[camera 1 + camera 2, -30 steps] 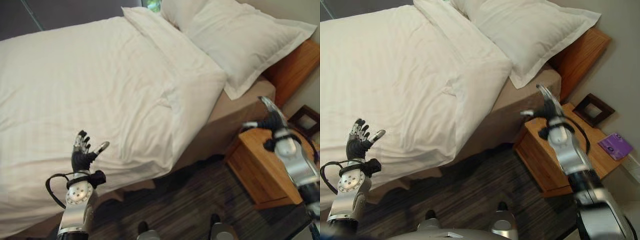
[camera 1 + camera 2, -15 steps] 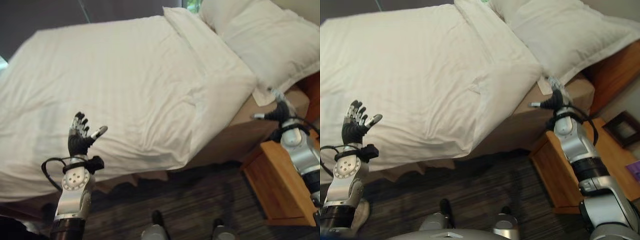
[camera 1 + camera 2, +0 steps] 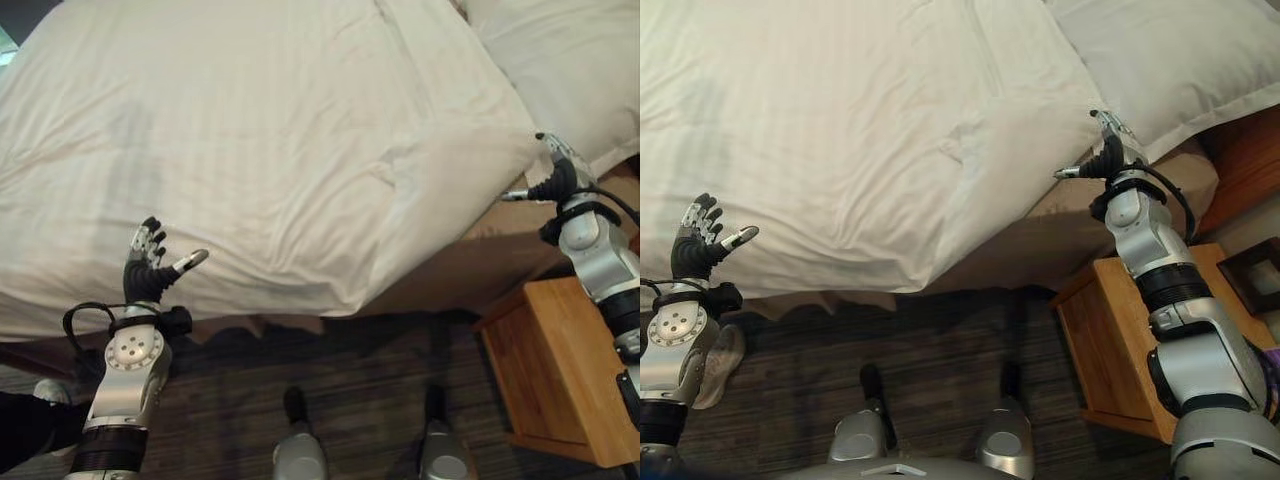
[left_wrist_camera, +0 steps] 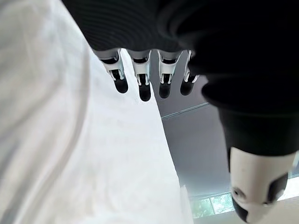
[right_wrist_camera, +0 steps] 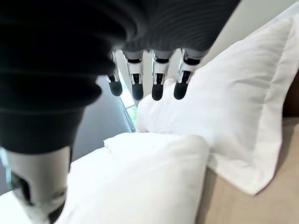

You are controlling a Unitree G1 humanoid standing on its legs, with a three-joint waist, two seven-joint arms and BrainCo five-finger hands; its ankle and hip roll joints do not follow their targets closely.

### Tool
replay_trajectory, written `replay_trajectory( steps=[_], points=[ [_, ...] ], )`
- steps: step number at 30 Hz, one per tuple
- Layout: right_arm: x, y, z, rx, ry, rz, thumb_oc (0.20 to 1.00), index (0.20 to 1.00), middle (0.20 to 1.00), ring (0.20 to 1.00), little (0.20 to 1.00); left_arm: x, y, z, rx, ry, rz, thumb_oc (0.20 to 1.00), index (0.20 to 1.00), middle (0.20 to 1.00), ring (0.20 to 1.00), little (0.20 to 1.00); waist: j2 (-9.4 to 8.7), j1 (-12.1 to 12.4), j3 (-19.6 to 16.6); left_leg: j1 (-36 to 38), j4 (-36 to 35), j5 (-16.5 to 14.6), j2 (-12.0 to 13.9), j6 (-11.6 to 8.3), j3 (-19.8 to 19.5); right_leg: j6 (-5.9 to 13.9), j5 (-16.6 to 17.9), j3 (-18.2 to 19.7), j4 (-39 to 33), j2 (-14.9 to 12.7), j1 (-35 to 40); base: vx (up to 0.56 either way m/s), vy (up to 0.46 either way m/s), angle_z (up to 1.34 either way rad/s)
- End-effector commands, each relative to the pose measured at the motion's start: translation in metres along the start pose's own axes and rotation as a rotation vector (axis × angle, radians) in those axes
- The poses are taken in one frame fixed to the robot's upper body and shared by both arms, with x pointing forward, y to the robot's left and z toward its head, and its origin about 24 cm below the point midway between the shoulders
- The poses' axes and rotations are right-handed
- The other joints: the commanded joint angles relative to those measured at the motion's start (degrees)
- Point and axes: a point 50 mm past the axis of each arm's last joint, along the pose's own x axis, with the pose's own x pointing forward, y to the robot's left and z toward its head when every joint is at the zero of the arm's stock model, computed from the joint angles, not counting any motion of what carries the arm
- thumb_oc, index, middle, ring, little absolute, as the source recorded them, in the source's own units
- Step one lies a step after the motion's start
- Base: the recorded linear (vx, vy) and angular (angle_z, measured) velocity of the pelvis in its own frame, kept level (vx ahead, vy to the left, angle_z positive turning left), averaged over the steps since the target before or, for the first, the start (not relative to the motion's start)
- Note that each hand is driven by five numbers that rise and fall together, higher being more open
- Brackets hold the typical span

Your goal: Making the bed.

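A white duvet point(image 3: 270, 140) covers the bed, its side edge hanging over the beige mattress side point(image 3: 450, 275) and its folded-back corner point(image 3: 1040, 150) bulging near the head end. The left hand point(image 3: 148, 272) is raised beside the hanging edge of the duvet, fingers point(image 4: 140, 84) straight and spread, thumb out to the side, holding nothing; the duvet's drape lies just past the fingertips and beside them, and whether they brush the cloth cannot be told. The right hand point(image 3: 1103, 160) is up at the head end, fingers point(image 5: 156, 79) straight and released, thumb point(image 3: 512, 195) stuck out sideways; its fingertips sit at the gap between the folded duvet corner and the pillow point(image 3: 1160, 60), with the duvet corner on the thumb side and the pillow beyond the fingertips. The right wrist view shows the pillow's flanged edge resting on the beige mattress, overlapping it, and the duvet corner just beside it, below the fingertips. Neither hand grips any cloth. A wooden nightstand point(image 3: 560, 370) stands under the right forearm, beside the bed, on a dark striped carpet point(image 3: 890, 330). A light shoe point(image 3: 718, 365) lies on the carpet below the left wrist, near the bed's edge.
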Motion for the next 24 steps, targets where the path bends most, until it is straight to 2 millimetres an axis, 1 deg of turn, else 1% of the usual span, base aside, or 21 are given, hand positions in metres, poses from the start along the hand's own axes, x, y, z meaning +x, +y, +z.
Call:
replay_trajectory(
  steps=[1, 3, 4, 5, 7, 9, 13, 14, 15, 16, 17, 18, 21, 22, 23, 24],
  points=[
    [0.024, -0.037, 0.044, 0.019, -0.120, -0.129, 1.000, 1.000, 1.000, 1.000, 1.000, 0.019, 0.010, 0.037, 0.016, -0.172, 0.025, 1.000, 1.000, 1.000, 1.000, 1.000, -2.66, -0.15, -2.36, 2.24, 0.62, 0.94, 1.78, -5.08, 0.09, 1.30, -3.31, -1.82, 1.07, -3.15, -3.07, 0.04, -0.076, -0.12],
    [0.026, -0.042, 0.046, 0.016, -0.119, -0.146, 1.000, 1.000, 1.000, 1.000, 1.000, 0.020, 0.010, 0.038, 0.010, -0.173, 0.030, 1.000, 1.000, 1.000, 1.000, 1.000, -2.12, -0.20, -2.07, 1.80, 0.60, 1.41, 2.24, -5.38, -0.05, 1.05, -3.48, -2.37, 1.07, -2.84, -3.21, 0.03, -0.039, 0.06],
    [0.030, -0.050, 0.051, -0.004, -0.121, -0.166, 1.000, 1.000, 1.000, 1.000, 1.000, 0.022, 0.012, 0.038, 0.016, -0.172, 0.033, 1.000, 1.000, 1.000, 1.000, 1.000, -1.32, -0.16, -1.70, 0.95, 0.60, 2.11, 2.89, -5.73, -0.11, 1.02, -3.90, -3.30, 1.07, -2.53, -3.37, 0.04, -0.043, 0.05],
    [0.031, -0.055, 0.054, -0.011, -0.131, -0.180, 1.000, 1.000, 1.000, 1.000, 1.000, 0.023, 0.014, 0.038, 0.015, -0.171, 0.040, 1.000, 1.000, 1.000, 1.000, 1.000, -0.93, -0.28, -1.33, 0.35, 0.60, 2.58, 3.27, -5.94, -0.12, 0.98, -4.06, -3.79, 1.07, -2.41, -3.51, 0.05, -0.051, 0.01],
    [0.034, -0.059, 0.060, -0.013, -0.147, -0.192, 1.000, 1.000, 1.000, 1.000, 1.000, 0.024, 0.016, 0.038, 0.021, -0.166, 0.044, 1.000, 1.000, 1.000, 1.000, 1.000, -0.30, -0.33, -0.88, -0.59, 0.60, 3.23, 3.81, -6.13, -0.14, 0.85, -4.24, -4.45, 1.07, -2.08, -3.76, 0.02, -0.041, 0.20],
    [0.036, -0.068, 0.066, -0.003, -0.159, -0.220, 1.000, 1.000, 1.000, 1.000, 1.000, 0.027, 0.020, 0.043, 0.033, -0.179, 0.051, 1.000, 1.000, 1.000, 1.000, 1.000, 0.19, -0.18, 0.32, -2.08, 0.60, 3.95, 4.31, -6.14, -0.16, 0.80, -4.08, -5.24, 1.07, -1.93, -4.63, -0.01, -0.047, 0.29],
    [0.038, -0.074, 0.069, 0.001, -0.162, -0.239, 1.000, 1.000, 1.000, 1.000, 1.000, 0.030, 0.023, 0.047, 0.036, -0.189, 0.059, 1.000, 1.000, 1.000, 1.000, 1.000, 0.56, -0.30, 1.05, -3.29, 0.60, 4.34, 4.54, -6.14, -0.30, 0.86, -3.85, -5.65, 1.07, -1.95, -5.60, 0.00, -0.020, 0.20],
    [0.040, -0.082, 0.072, -0.010, -0.166, -0.257, 1.000, 1.000, 1.000, 1.000, 1.000, 0.032, 0.027, 0.050, 0.038, -0.199, 0.070, 1.000, 1.000, 1.000, 1.000, 1.000, 0.76, -0.24, 1.74, -4.52, 0.60, 4.61, 4.84, -6.14, -0.27, 0.96, -3.67, -5.90, 1.07, -2.07, -6.58, -0.01, -0.045, 0.11],
    [0.040, -0.083, 0.073, -0.008, -0.166, -0.258, 1.000, 1.000, 1.000, 1.000, 1.000, 0.033, 0.028, 0.053, 0.042, -0.209, 0.069, 1.000, 1.000, 1.000, 1.000, 1.000, 0.84, -0.14, 2.12, -5.03, 0.60, 4.78, 4.89, -6.14, -0.37, 0.99, -3.54, -5.74, 1.07, -1.99, -7.17, 0.01, -0.044, 0.07],
    [0.040, -0.074, 0.086, 0.009, -0.206, -0.250, 1.000, 1.000, 1.000, 1.000, 1.000, 0.039, 0.028, 0.044, 0.140, -0.154, 0.086, 1.000, 1.000, 1.000, 1.000, 1.000, 0.59, -1.04, 2.40, -5.53, 0.60, 4.58, 4.95, -6.14, -0.22, 1.25, -3.67, -5.34, 1.16, -1.78, -8.03, 0.01, -0.032, 0.04],
    [0.042, -0.073, 0.091, -0.003, -0.199, -0.245, 1.000, 1.000, 1.000, 1.000, 1.000, 0.045, 0.027, 0.046, 0.132, -0.149, 0.086, 1.000, 1.000, 1.000, 1.000, 1.000, 0.68, -0.67, 2.32, -6.59, 0.60, 5.11, 4.86, -6.14, -0.60, 1.14, -3.07, -4.95, 1.07, -1.61, -9.02, 0.03, -0.014, 0.04],
    [0.042, -0.072, 0.090, -0.003, -0.193, -0.260, 1.000, 1.000, 1.000, 1.000, 1.000, 0.047, 0.028, 0.049, 0.106, -0.162, 0.105, 1.000, 1.000, 1.000, 1.000, 1.000, 0.79, -0.60, 2.26, -6.70, 0.60, 4.69, 4.68, -6.14, -0.75, 1.30, -3.21, -4.73, 1.19, -1.63, -9.36, -0.02, -0.010, 0.05],
    [0.045, -0.071, 0.092, -0.027, -0.179, -0.265, 1.000, 1.000, 1.000, 1.000, 1.000, 0.052, 0.029, 0.054, 0.066, -0.171, 0.136, 1.000, 1.000, 1.000, 1.000, 1.000, 0.73, -0.40, 2.18, -8.24, 0.60, 5.23, 4.65, -6.14, -1.16, 1.24, -2.52, -4.36, 1.08, -1.58, -10.87, 0.02, -0.019, 0.04],
    [0.046, -0.070, 0.094, -0.038, -0.178, -0.268, 1.000, 1.000, 1.000, 1.000, 1.000, 0.055, 0.027, 0.055, 0.050, -0.171, 0.140, 1.000, 1.000, 1.000, 1.000, 1.000, 0.69, -0.40, 2.34, -8.82, 0.60, 5.32, 4.68, -6.14, -1.24, 1.25, -2.45, -4.29, 1.11, -1.58, -11.38, 0.00, -0.033, 0.02],
    [0.046, -0.066, 0.100, -0.033, -0.191, -0.266, 1.000, 1.000, 1.000, 1.000, 1.000, 0.059, 0.022, 0.056, 0.033, -0.167, 0.141, 1.000, 1.000, 1.000, 1.000, 1.000, 0.64, -0.45, 2.71, -9.68, 0.60, 5.09, 4.83, -6.14, -1.19, 1.41, -2.60, -4.06, 1.41, -1.50, -12.56, 0.00, -0.046, 0.01],
    [0.046, -0.062, 0.102, -0.027, -0.194, -0.261, 1.000, 1.000, 1.000, 1.000, 1.000, 0.060, 0.020, 0.056, 0.029, -0.165, 0.138, 1.000, 1.000, 1.000, 1.000, 1.000, 0.64, -0.50, 2.96, -10.37, 0.60, 5.60, 4.88, -6.14, -1.17, 1.32, -2.11, -3.98, 1.32, -1.42, -13.22, -0.01, -0.046, 0.01]
  ],
)
